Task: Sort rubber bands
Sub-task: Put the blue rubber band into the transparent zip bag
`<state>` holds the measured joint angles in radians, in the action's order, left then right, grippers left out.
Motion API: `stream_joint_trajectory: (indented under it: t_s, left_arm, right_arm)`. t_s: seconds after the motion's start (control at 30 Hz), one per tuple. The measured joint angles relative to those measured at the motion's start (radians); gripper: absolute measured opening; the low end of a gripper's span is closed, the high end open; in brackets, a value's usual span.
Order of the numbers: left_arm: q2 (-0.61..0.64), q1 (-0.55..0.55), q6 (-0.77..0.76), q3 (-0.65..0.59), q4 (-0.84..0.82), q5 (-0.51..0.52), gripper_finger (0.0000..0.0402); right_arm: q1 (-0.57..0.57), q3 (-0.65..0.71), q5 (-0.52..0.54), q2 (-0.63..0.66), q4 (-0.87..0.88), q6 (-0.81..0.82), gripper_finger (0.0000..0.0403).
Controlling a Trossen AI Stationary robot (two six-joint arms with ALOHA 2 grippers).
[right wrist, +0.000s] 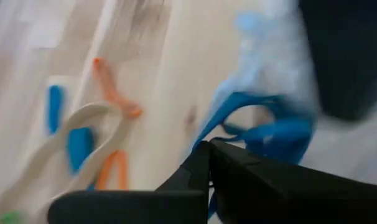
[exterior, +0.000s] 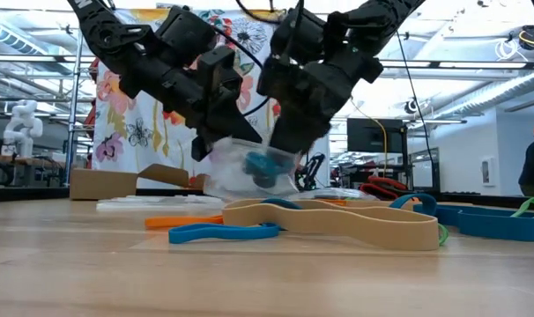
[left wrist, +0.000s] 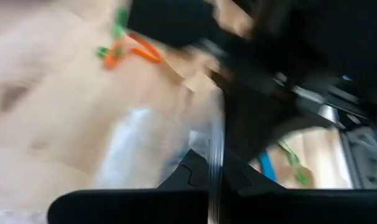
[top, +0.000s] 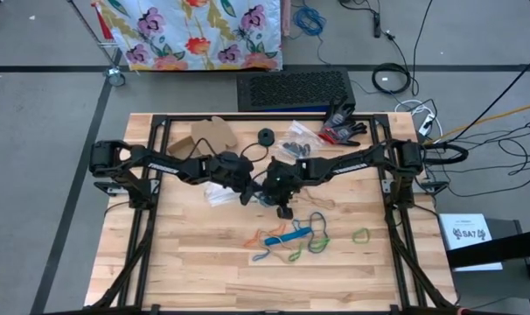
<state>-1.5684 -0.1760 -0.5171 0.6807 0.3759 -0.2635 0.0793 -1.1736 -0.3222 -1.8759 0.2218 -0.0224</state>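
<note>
Below, thin floppy rubber bands [top: 293, 238] on pale wood.

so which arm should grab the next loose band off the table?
Probably right: the right gripper sits nearer the loose rubber bands. Both it and the left gripper are shut at the clear bag.

Rubber bands [top: 293, 238] in blue, orange, green and tan lie loosely scattered flat on the table's middle; some blue ones [exterior: 265, 165] sit bunched inside a clear bag.

Blue, orange, green and tan rubber bands [top: 293, 239] lie on pale wood table [top: 195, 271].
</note>
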Motion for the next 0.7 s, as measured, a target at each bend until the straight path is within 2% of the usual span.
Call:
stream_joint_trajectory:
  t_s: [0.13, 0.2, 0.27, 0.33, 0.47, 0.6, 0.7]
  left_arm:
    - [0.000, -0.008, -0.001, 0.001, -0.013, 0.055, 0.0000]
    - [0.000, -0.010, -0.006, 0.002, -0.036, 0.056, 0.0000]
    - [0.001, -0.009, -0.028, 0.002, -0.062, 0.055, 0.0000]
    - [0.001, -0.008, -0.032, 0.002, -0.077, 0.055, 0.0000]
    - [0.001, -0.002, -0.026, 0.002, -0.068, 0.047, 0.0000]
    - [0.001, 0.000, -0.026, 0.002, -0.074, 0.037, 0.0000]
    - [0.001, -0.001, -0.026, 0.002, -0.072, 0.036, 0.0000]
  right_arm:
    - [0.029, 0.000, -0.171, 0.000, 0.053, 0.079, 0.0000]
    - [0.028, -0.001, -0.267, 0.000, 0.025, 0.089, 0.0000]
    - [0.028, -0.001, -0.307, 0.000, -0.015, 0.089, 0.0000]
    - [0.027, 0.000, -0.240, 0.000, -0.061, 0.095, 0.0000]
    - [0.024, 0.001, 0.020, 0.000, -0.069, 0.089, 0.0000]
    - [0.026, 0.001, 0.061, 0.000, -0.088, 0.084, 0.0004]
    - [0.022, -0.010, 0.119, 0.000, -0.072, 0.093, 0.0022]
